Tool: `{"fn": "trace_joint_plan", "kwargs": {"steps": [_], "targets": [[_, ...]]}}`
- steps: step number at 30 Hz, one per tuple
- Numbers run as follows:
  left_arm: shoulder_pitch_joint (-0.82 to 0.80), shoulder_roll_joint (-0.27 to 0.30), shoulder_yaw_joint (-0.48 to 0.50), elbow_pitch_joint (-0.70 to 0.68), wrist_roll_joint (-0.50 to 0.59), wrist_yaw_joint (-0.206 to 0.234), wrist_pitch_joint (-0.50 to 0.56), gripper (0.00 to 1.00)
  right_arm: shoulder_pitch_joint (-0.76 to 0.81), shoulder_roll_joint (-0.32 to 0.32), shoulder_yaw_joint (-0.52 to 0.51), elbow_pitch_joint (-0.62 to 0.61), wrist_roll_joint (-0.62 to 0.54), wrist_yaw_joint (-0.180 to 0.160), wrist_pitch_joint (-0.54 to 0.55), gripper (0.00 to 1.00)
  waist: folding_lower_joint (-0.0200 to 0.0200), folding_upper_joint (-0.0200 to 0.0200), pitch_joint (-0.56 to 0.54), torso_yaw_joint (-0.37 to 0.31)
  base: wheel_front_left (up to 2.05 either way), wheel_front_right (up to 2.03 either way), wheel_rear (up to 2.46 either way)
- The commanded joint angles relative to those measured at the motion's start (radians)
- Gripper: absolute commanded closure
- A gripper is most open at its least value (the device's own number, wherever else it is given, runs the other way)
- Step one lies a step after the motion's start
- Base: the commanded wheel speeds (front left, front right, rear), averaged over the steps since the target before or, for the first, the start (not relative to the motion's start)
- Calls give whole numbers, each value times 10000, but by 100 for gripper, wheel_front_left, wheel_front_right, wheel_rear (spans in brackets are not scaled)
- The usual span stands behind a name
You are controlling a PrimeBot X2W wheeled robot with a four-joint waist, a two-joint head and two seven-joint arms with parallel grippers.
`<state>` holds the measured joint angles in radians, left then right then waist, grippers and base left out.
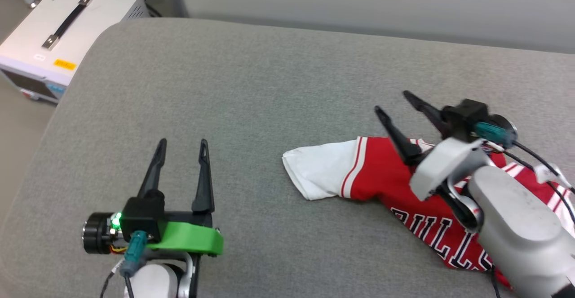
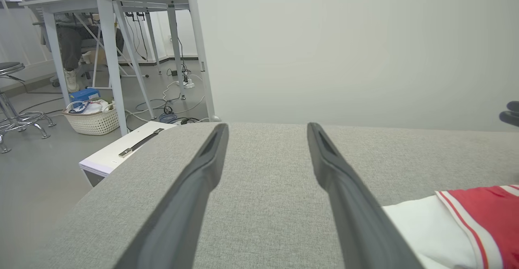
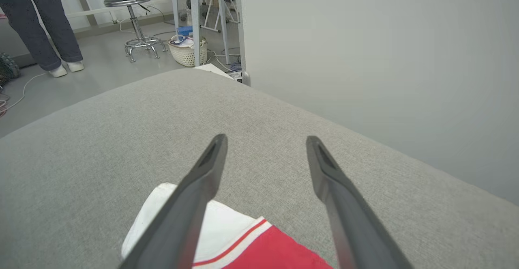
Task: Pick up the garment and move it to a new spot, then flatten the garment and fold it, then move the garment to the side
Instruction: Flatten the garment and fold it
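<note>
The garment [image 1: 382, 172] lies bunched up on a big grey cushion [image 1: 251, 86]. In the head view it sits at about 4 o'clock from the middle. It is a red shirt with a white sleeve, and the sleeve sticks out toward 9 o'clock. Red and white stripes run along the sleeve edge. Big black letters with white edges show on the red part, low down near the robot's arm.

The right gripper [image 1: 391, 101] is above the shirt, and its two dark fingers point toward 11 o'clock. The fingers are spread wide apart and nothing is between them. One finger crosses over the red cloth, but I cannot tell if it touches. In the right wrist view the right gripper [image 3: 266, 138] shows the same wide gap, with the shirt [image 3: 227, 236] under it at 6 o'clock.

The left gripper [image 1: 183, 141] is at 7 o'clock in the head view, well apart from the shirt. Its fingers point to 12 o'clock, wide apart and holding nothing. In the left wrist view [image 2: 267, 125] the white sleeve [image 2: 478, 220] lies at 4 o'clock.

A white box [image 1: 67, 24] with a black handle sits off the cushion at 10 o'clock.
</note>
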<state>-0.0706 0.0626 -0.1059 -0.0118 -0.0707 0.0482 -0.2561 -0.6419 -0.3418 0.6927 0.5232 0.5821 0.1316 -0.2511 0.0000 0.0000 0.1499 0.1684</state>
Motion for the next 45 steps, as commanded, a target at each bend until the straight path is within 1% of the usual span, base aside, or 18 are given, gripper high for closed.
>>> {"fn": "trace_joint_plan", "kwargs": {"steps": [1, 2, 5, 9, 11, 14, 17, 20, 22, 25, 27, 30, 32, 36, 40, 45], "targets": [[-307, 105, 114, -48, 105, -142, -57, 0, 532, 26, -602, -329, -380, -9, -80, 0, 0, 0, -298, -396, 0, 0, 0], [-407, 151, 179, -51, 93, -225, -57, 0, 839, 56, -1074, -564, -635, -9, -89, 0, 0, 0, -323, -462, 0, 0, 0], [-822, 356, 357, 48, -19, -655, -57, 0, 1924, 295, -2767, -1623, -1739, -9, -101, 0, 0, 0, -345, -689, 0, 0, 0], [-1609, 747, 368, 494, -159, -1279, -57, 0, 3400, 948, -4725, -3009, -2878, -9, -103, 0, 0, 0, -284, -905, 0, 0, 0], [-2096, 985, 262, 864, -265, -1488, -57, 0, 4034, 1295, -5543, -3628, -3378, -9, -104, 0, 0, 0, -235, -1006, 0, 0, 0], [-2866, 1448, -69, 1566, -455, -1680, -22, 0, 4795, 1785, -6479, -4328, -3848, -9, -105, 0, 0, 0, -149, -1181, 0, 0, 0], [-3793, 1922, -652, 2195, -1057, -1770, 783, 0, 5388, 2133, -7070, -4735, -4204, -9, -105, 0, 0, 0, -21, -1355, 0, 0, 0], [-4572, 2453, -1805, 2399, -2175, -1782, 2259, 0, 5705, 2329, -7327, -4924, -4350, -9, -105, 0, 0, 0, 93, -1505, 0, 0, 0], [-5101, 2903, -2510, 2416, -3159, -1784, 3378, 0, 5807, 2416, -7431, -4996, -4437, -9, -93, 0, 0, 0, 207, -1618, 0, 0, 0], [-5877, 3715, -3808, 2426, -4454, -1786, 5423, 0, 5811, 2512, -7502, -5048, -4505, -9, -87, 0, 0, 0, 373, -1766, 0, 0, 0], [-6332, 4083, -4539, 2333, -5265, -1787, 6511, 0, 5783, 2559, -7507, -5083, -4540, -9, -81, 0, 0, 0, 496, -1838, 0, 0, 0], [-6981, 4533, -5598, 2302, -6184, -1787, 7779, 0, 5671, 2617, -7470, -5100, -4595, -9, -65, 0, 0, 0, 696, -1971, 0, 0, 0], [-7339, 4682, -6200, 2387, -6712, -1787, 8375, 0, 5567, 2637, -7443, -5077, -4605, -9, -62, 0, 0, 0, 833, -2056, 0, 0, 0], [-7978, 4925, -7464, 2754, -7343, -1788, 9115, 0, 5335, 2669, -7336, -5030, -4660, -9, -60, 0, 0, 0, 1128, -2264, 0, 0, 0], [-8397, 5051, -8540, 3317, -7774, -1788, 9349, 0, 5109, 2686, -7232, -4958, -4676, -9, -66, 0, 0, 0, 1398, -2488, 0, 0, 0], [-8564, 5197, -9698, 3984, -8105, -1788, 9291, 0, 4919, 2703, -7234, -4873, -4662, -9, -77, 0, 0, 0, 1694, -2709, 0, 0, 0]]}}
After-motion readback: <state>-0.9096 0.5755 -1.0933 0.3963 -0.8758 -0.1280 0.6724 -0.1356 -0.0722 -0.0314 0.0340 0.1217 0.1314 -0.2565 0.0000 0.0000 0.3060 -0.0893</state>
